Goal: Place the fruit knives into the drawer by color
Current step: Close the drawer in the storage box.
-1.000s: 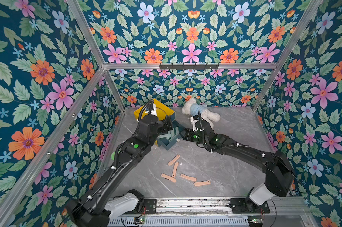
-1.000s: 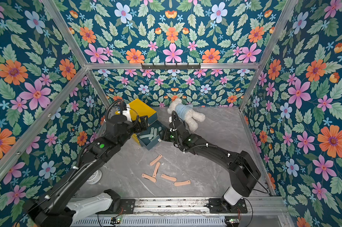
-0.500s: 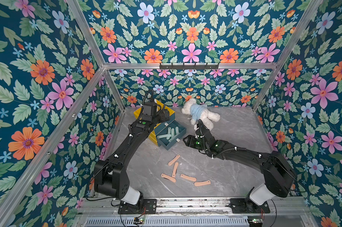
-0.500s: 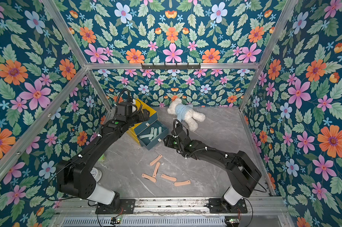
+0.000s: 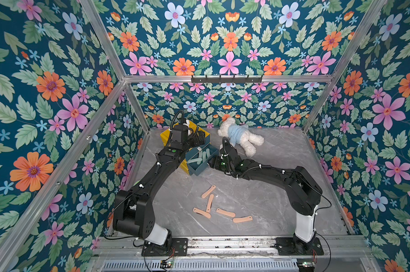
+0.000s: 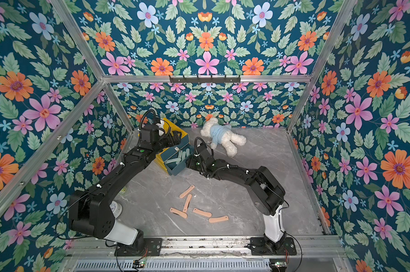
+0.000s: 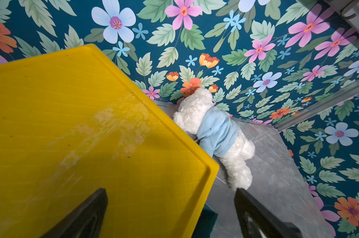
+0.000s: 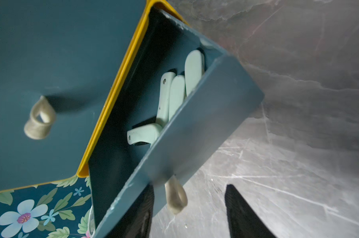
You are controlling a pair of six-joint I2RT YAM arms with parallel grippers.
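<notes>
A yellow cabinet (image 5: 166, 136) stands at the back left with one teal drawer (image 5: 199, 171) pulled out. Several pale teal fruit knives (image 5: 200, 156) (image 8: 175, 96) lie in that drawer (image 8: 205, 123). Several salmon pink fruit knives (image 5: 225, 212) (image 6: 201, 212) are scattered on the table's front middle. My left gripper (image 5: 200, 139) (image 7: 170, 189) hangs open over the cabinet's yellow top (image 7: 71, 123), holding nothing. My right gripper (image 5: 211, 162) (image 8: 190, 186) is open at the drawer's front wall, and the drawer's loop handle (image 8: 175, 197) hangs between its fingers, not pinched.
A white teddy bear in a blue shirt (image 5: 240, 136) (image 7: 215, 131) lies at the back, right of the cabinet. A second teal drawer front (image 8: 51, 61) with its own loop (image 8: 39, 121) is closed. Floral walls close in the grey marble table (image 5: 281, 207) on three sides.
My left arm has dropped from high over the drawer and now holds its gripper over the cabinet top. My right gripper has slid from beside the drawer round to its front wall.
</notes>
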